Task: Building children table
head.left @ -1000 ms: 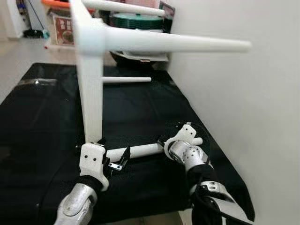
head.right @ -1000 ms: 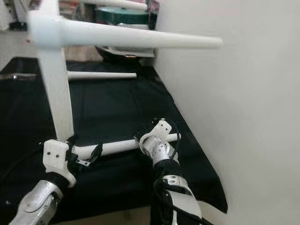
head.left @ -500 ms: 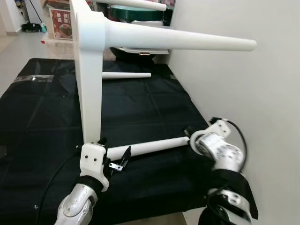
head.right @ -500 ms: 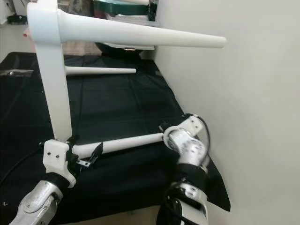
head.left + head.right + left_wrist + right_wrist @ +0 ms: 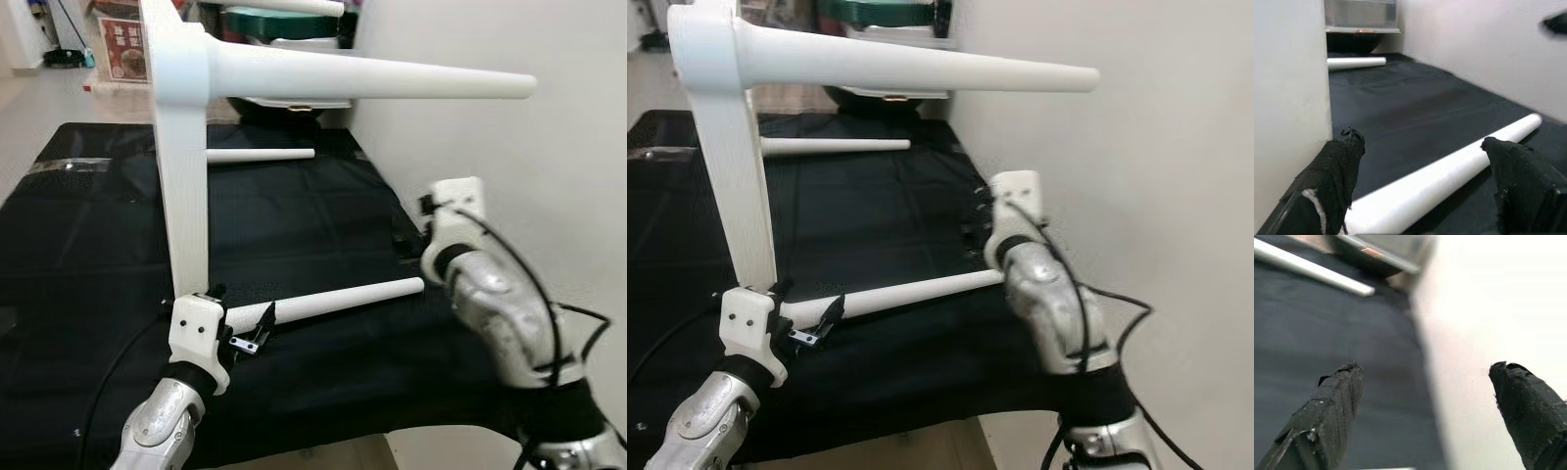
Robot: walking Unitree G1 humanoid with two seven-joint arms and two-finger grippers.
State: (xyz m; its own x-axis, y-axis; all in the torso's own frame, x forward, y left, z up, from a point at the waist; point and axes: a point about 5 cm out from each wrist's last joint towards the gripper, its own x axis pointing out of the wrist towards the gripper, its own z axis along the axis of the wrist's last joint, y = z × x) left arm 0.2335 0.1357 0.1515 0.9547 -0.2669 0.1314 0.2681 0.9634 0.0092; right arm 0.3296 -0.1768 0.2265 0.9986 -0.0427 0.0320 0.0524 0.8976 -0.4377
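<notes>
A white children's table top (image 5: 184, 157) is held on edge over a black cloth (image 5: 88, 255), its slab standing upright and smooth with a matte painted finish. One tapered round leg (image 5: 372, 80) is already fixed near its upper corner and juts out sideways toward the pale wall (image 5: 549, 127), narrowing to a blunt end. A second leg (image 5: 333, 302), equally white and cone-shaped, is seen low at the slab's bottom corner, reaching across the cloth at a slight upward slant. The left gripper (image 5: 240, 328) is set at that corner, its fingers spread around the thick end of this leg; in the left wrist view the frayed black pads (image 5: 1334, 169) are seen apart on either side of the leg, and whether they press on it cannot be told. The right gripper (image 5: 1427, 416) is raised above the cloth near the wall, well apart from the leg's tip, its fingers wide with nothing between them. A third leg (image 5: 260, 155) juts out from the slab's far bottom corner at the cloth's far end, before a dark bowl-shaped object under a clear plastic box (image 5: 1361, 14).
</notes>
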